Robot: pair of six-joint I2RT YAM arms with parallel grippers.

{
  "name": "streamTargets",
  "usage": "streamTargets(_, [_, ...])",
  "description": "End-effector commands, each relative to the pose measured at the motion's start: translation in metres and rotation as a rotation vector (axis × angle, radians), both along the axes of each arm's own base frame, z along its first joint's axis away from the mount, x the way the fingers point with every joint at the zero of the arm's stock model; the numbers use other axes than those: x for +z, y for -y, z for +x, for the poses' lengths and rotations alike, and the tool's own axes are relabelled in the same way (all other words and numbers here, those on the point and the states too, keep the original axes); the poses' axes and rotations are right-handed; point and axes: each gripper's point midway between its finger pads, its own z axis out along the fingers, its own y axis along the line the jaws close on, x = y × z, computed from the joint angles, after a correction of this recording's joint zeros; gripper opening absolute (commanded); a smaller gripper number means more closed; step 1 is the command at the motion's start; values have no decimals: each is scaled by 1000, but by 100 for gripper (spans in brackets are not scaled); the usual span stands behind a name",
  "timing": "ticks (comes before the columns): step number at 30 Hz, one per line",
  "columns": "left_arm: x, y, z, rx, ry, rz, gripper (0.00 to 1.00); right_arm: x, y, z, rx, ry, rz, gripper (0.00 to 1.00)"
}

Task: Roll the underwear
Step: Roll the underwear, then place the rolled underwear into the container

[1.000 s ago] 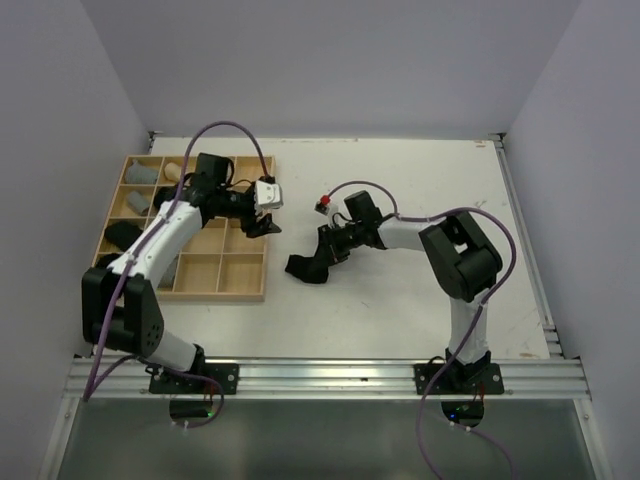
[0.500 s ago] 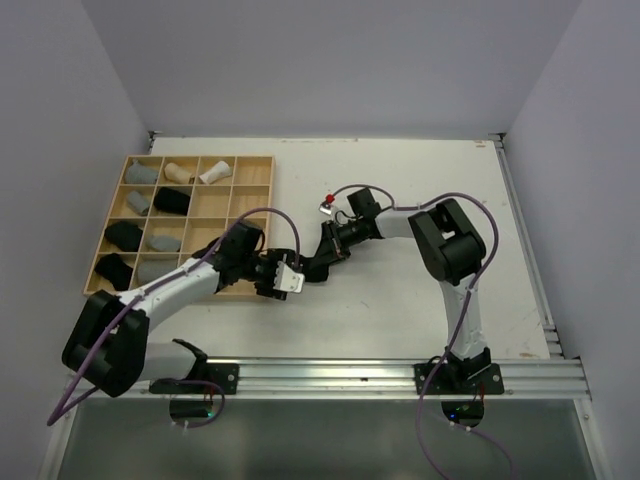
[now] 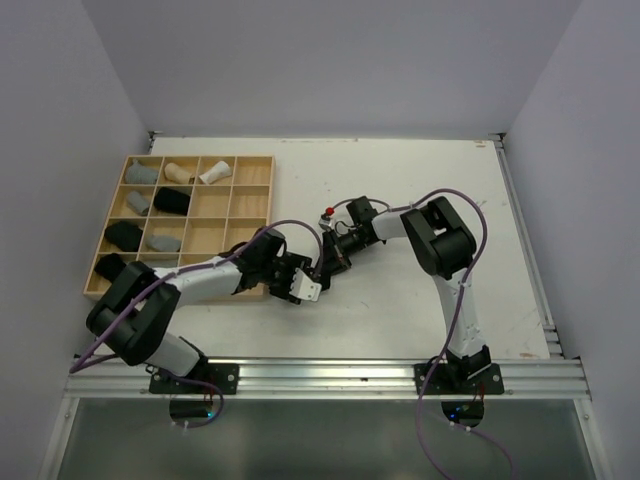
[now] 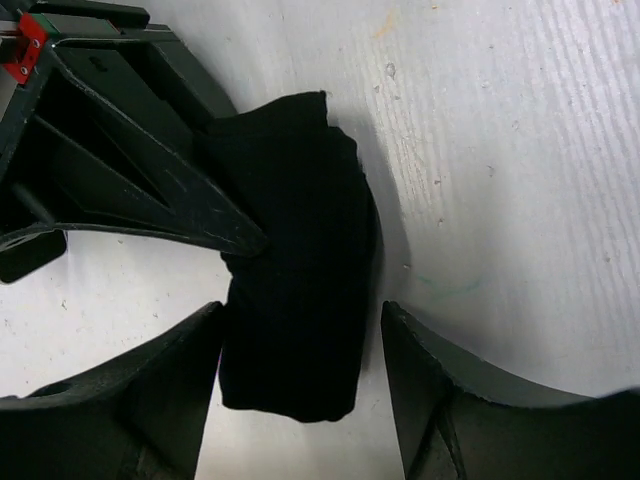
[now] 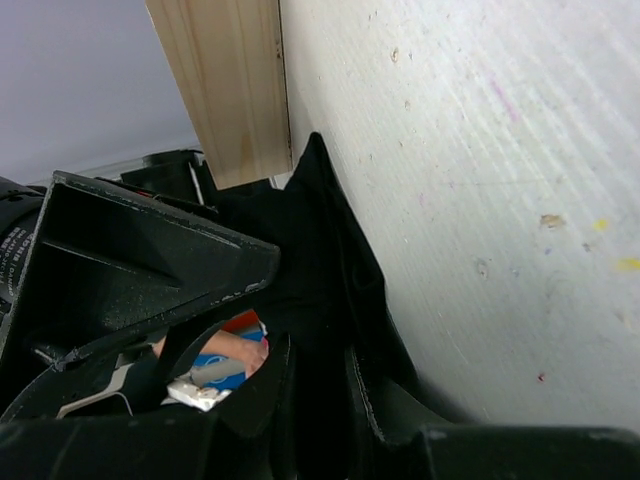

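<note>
Left wrist view is showing the black underwear [image 4: 300, 200] lying bunched on the white bench [image 4: 520, 150], just beside the near right corner of the wooden tray [image 3: 272, 195]. The left gripper [image 4: 300, 318] is straddling the cloth with jaws spread, while the right gripper [image 5: 315, 352] is pinching its other end between nearly closed jaws.

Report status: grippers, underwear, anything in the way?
Copy: left gripper open, straddling the black underwear on the table; right gripper shut on its edge; wooden tray close beside, not blocking.
</note>
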Motion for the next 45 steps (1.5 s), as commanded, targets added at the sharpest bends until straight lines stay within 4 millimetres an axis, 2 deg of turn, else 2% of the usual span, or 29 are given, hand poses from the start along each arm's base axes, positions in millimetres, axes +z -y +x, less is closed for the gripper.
streamTargets(1, [1, 10, 10, -5, 20, 1, 66, -133, 67, -43, 20, 5, -572, 0])
streamTargets(7, [-21, 12, 0, -3, -113, 90, 60, -134, 70, -44, 16, 14, -593, 0])
streamTargets(10, [-29, 8, -7, 7, -183, 147, 46, -129, 74, -45, 13, 47, -594, 0])
streamTargets(11, [-32, 2, -12, 8, -204, 179, 35, -127, 75, -44, 11, 59, -598, 0])
streamTargets(13, [-38, -6, -19, -1, -226, 216, 27, -123, 79, -46, 9, 75, -611, 5])
streamTargets(14, [-44, -15, -29, -5, -269, 254, 22, -111, 76, -39, -8, 107, -593, 15])
streamTargets(16, [-46, -20, -38, -13, -309, 274, 19, -99, 79, -31, -39, 146, -600, 26])
streamTargets(17, [-48, -25, -46, -13, -345, 293, 15, -81, 76, -19, -72, 194, -582, 36])
streamTargets(19, [-50, -28, -54, -9, -382, 309, 11, -66, 83, -2, -134, 232, -594, 44])
streamTargets(20, [-52, -32, -61, -10, -416, 327, 8, -47, 85, 10, -179, 268, -586, 50])
streamTargets(24, [-54, -39, -71, 45, -504, 365, 0, -5, 109, 53, -346, 351, -605, 52])
streamTargets(25, [-52, -38, -71, 62, -520, 364, 0, 5, 116, 66, -390, 367, -604, 52])
streamTargets(27, [-40, -25, -63, 106, -576, 325, 0, 20, 123, 76, -421, 394, -604, 52])
streamTargets(28, [-25, -13, -43, 143, -569, 267, 0, 30, 127, 86, -445, 419, -602, 52])
streamTargets(30, [-5, 3, -25, 222, -642, 169, 0, 32, 135, 88, -446, 429, -634, 52])
streamTargets(31, [18, 13, 5, 256, -622, 87, 0, 31, 139, 91, -452, 426, -640, 52])
streamTargets(32, [27, 19, 11, 260, -667, 39, 0, 30, 141, 90, -448, 421, -643, 52])
streamTargets(33, [36, 22, 25, 342, -698, 2, 0, 29, 143, 89, -449, 414, -641, 52])
streamTargets(34, [55, 27, 52, 386, -666, -59, 0, 27, 146, 86, -450, 402, -644, 52])
streamTargets(37, [77, 33, 83, 490, -696, -148, 0, 24, 150, 83, -454, 397, -653, 52])
streamTargets(38, [96, 34, 108, 520, -636, -222, 0, 24, 151, 82, -452, 398, -654, 52])
streamTargets(39, [107, 34, 119, 609, -661, -276, 0, 24, 152, 82, -452, 399, -656, 52])
streamTargets(40, [118, 25, 138, 681, -638, -333, 0, 24, 152, 82, -450, 398, -655, 52])
streamTargets(41, [136, 22, 160, 716, -574, -401, 0, 26, 154, 81, -449, 402, -659, 52])
streamTargets(42, [148, 17, 171, 745, -559, -442, 0, 27, 155, 82, -448, 405, -662, 52])
streamTargets(43, [167, 1, 194, 782, -506, -492, 0, 28, 156, 82, -450, 409, -666, 52])
streamTargets(45, [183, -23, 227, 871, -393, -524, 0, 30, 157, 81, -443, 413, -671, 52])
